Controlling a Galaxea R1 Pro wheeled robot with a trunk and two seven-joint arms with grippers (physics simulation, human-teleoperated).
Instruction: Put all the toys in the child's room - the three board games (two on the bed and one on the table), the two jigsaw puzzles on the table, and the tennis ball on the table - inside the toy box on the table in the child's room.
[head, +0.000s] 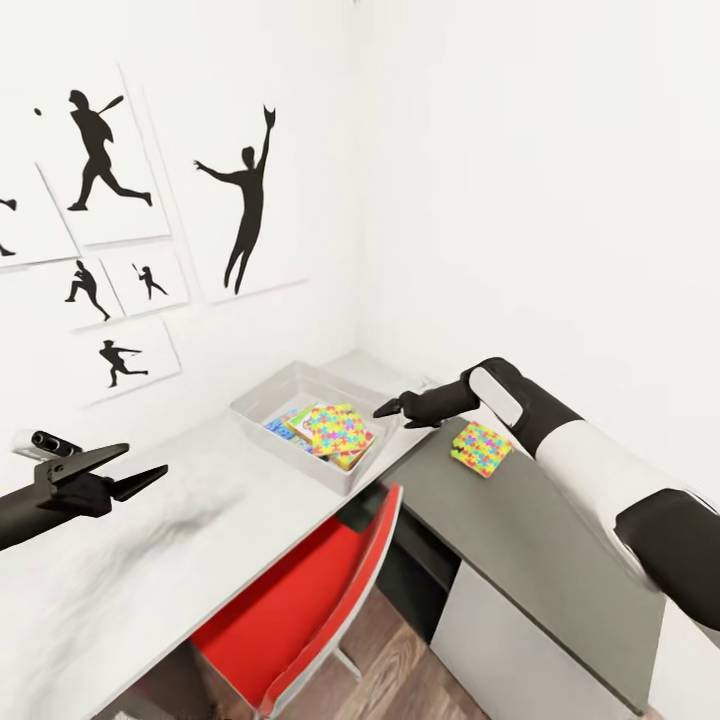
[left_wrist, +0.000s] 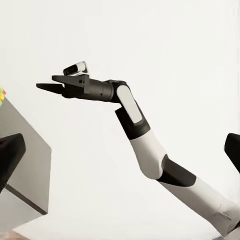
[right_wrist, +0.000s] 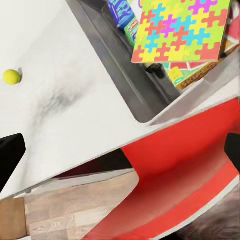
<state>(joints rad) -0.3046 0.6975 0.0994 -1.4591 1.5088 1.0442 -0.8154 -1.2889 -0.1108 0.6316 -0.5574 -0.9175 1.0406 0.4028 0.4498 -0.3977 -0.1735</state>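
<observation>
The toy box (head: 297, 456) stands on the pale desk top (head: 190, 530) near the corner of the room. One jigsaw puzzle (head: 338, 428) lies on top inside it, over board games (right_wrist: 120, 12) with blue and green covers. A second jigsaw puzzle (head: 481, 447) lies flat on the dark grey cabinet top (head: 540, 545). My right gripper (head: 388, 408) hovers open and empty between the box's right end and that puzzle. The tennis ball (right_wrist: 11, 76) rests on the desk top, away from the box. My left gripper (head: 135, 468) hangs open and empty over the desk's left part.
A red chair (head: 300, 590) is tucked under the desk below the box. The cabinet's light grey door panel (head: 520, 640) faces the wood floor (head: 400, 670). White walls with black sports silhouettes (head: 245, 200) close the corner behind the desk.
</observation>
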